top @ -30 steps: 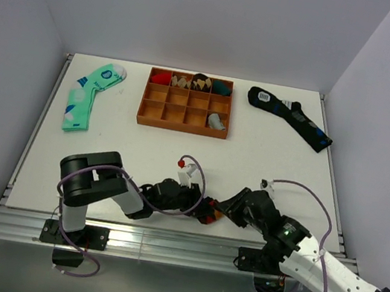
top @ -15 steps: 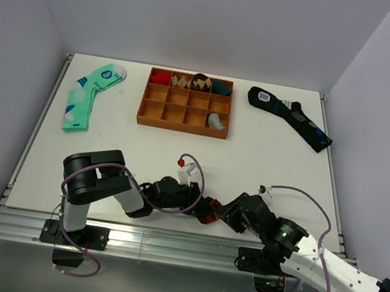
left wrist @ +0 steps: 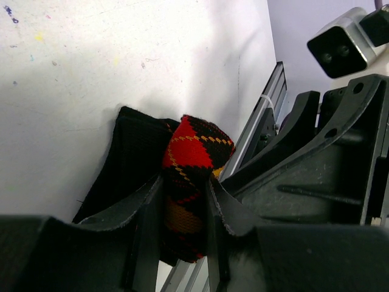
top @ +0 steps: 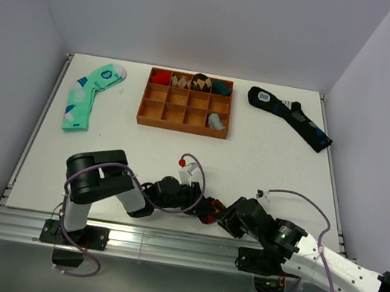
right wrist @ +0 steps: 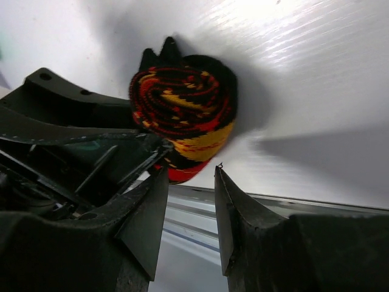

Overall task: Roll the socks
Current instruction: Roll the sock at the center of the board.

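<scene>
White table [top: 267,166]: tray [top: 182,127] holds rolled socks [top: 191,82]; left gripper [left wrist: 182,185] clamps the argyle sock [left wrist: 194,143], right gripper [right wrist: 189,173] released

Left gripper [left wrist: 182,201] clamped on sock [left wrist: 194,143]; right gripper [right wrist: 188,182] parted, directly opposite, both low.

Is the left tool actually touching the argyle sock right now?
Touching. The left wrist view shows both fingers of the left tool pressed against the rolled argyle sock between them.
</scene>
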`<state>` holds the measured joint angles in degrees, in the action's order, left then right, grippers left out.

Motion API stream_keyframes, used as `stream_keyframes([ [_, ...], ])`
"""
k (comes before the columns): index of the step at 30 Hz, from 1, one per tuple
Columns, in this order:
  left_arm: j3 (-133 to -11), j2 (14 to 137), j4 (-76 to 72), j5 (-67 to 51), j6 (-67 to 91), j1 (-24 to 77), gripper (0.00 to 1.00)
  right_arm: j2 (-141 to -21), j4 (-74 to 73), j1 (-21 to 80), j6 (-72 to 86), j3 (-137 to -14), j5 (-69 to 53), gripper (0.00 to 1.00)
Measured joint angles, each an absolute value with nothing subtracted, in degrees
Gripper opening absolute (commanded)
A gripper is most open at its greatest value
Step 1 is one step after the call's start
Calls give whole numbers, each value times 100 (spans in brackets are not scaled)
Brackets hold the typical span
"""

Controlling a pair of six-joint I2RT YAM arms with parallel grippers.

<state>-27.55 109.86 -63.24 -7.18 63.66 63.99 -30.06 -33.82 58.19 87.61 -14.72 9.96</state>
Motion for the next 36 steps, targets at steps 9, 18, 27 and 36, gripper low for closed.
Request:
stream_keyframes([
  [9, -2836, 11061, -6298, -832, 6442, 6357, 0, -3033, -2742, 6114, 9334, -1098, 1288, 44],
  [18, -2705, 11319, -6853, -1116, 6744, 6217, 0, -2786, -2781, 6521, 9968, -926, 1831, 43],
  [27, -2650, 11544, -7306, -1310, 7022, 6119, 0, -2624, -2626, 6606, 10158, -714, 2069, 44],
  [36, -2650, 11616, -7371, -1787, 7192, 5861, 0, -2672, -2259, 6628, 9963, -565, 2252, 45],
])
